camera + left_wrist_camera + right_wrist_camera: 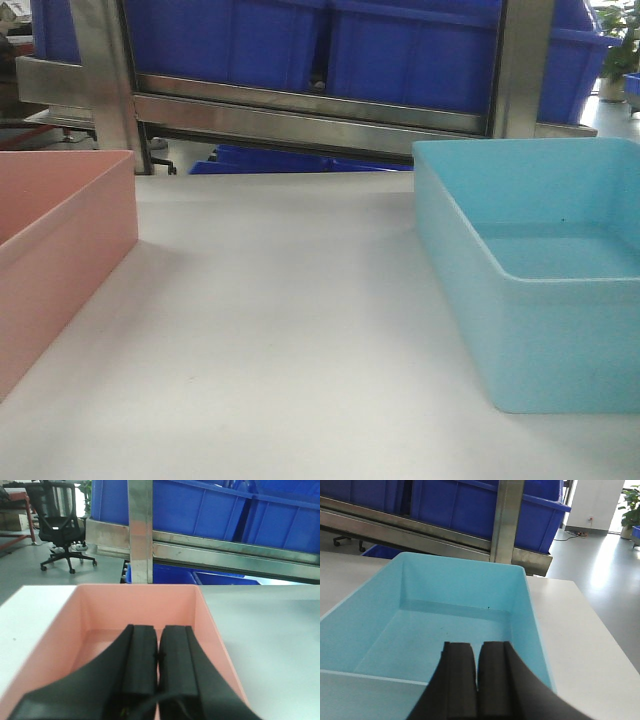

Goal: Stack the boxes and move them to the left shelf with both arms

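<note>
Front view: two boxes, both on the white tabletop (280, 330), unstacked. Pink box (60, 230) at left edge, blue box (540, 300) at right, well apart, bare table between. Both upright, open tops up. No arm shows in this view.

Behind the table: steel rack (300, 115), two uprights and a flat front bar. Dark blue bins (300, 50) sit on it, at least two side by side. More dark blue plastic shows below the bar, count unclear.

Left wrist view only: left gripper (158, 660) hangs over the pink box's inside, black fingers pressed together, nothing between them. One black office chair (60, 530) on the floor beyond the table's left end.

Right wrist view only: right gripper (477, 670) over the blue box's near end, fingers likewise pressed together, holding nothing. Blue box's floor bare but for a small dark speck near the far wall. One potted plant (632, 505) far right

Tally: two boxes, two grippers, one chair, two plants
</note>
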Controlling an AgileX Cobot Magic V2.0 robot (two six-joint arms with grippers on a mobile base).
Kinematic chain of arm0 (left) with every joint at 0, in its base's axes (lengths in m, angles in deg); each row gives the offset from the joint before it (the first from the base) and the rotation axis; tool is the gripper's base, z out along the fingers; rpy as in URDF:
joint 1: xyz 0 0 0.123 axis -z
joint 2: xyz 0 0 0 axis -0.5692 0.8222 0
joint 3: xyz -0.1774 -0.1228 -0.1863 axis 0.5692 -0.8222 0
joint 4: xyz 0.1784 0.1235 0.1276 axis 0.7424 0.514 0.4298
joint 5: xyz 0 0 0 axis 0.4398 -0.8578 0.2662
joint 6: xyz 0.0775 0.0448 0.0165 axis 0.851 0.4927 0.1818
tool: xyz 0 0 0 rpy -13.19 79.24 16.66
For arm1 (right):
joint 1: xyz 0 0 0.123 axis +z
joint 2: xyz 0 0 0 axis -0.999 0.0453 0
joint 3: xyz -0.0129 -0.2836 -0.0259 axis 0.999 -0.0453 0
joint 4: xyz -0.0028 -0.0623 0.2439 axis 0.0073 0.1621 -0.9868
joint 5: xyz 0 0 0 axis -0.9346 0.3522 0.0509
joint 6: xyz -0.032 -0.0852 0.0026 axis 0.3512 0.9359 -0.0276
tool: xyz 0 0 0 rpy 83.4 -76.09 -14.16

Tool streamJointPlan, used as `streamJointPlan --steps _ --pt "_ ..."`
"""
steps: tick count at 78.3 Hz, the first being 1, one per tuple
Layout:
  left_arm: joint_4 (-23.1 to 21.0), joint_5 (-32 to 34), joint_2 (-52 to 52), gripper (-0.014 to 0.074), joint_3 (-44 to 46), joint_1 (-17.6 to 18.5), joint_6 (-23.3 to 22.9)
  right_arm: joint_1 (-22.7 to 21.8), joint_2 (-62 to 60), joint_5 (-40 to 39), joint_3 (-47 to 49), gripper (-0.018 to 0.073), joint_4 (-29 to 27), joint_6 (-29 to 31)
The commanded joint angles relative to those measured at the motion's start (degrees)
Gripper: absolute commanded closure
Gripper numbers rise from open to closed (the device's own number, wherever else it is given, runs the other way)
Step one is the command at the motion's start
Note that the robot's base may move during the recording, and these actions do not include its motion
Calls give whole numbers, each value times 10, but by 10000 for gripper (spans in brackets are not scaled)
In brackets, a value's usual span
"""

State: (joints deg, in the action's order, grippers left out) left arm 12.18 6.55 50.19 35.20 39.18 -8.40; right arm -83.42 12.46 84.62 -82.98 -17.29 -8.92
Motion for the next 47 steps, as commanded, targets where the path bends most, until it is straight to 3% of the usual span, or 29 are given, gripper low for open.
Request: streamJointPlan --steps 1,10,30,47 --pt "15 35 42 596 52 0 2 -3 -12 -51 13 510 1 4" --pt "18 28 110 596 104 0 2 -3 -12 -51 13 510 1 4" --pt "16 -79 323 596 241 0 2 -3 -12 -51 13 510 1 4" --pt "12 -261 473 596 367 -10 2 -3 -12 -51 13 510 1 4"
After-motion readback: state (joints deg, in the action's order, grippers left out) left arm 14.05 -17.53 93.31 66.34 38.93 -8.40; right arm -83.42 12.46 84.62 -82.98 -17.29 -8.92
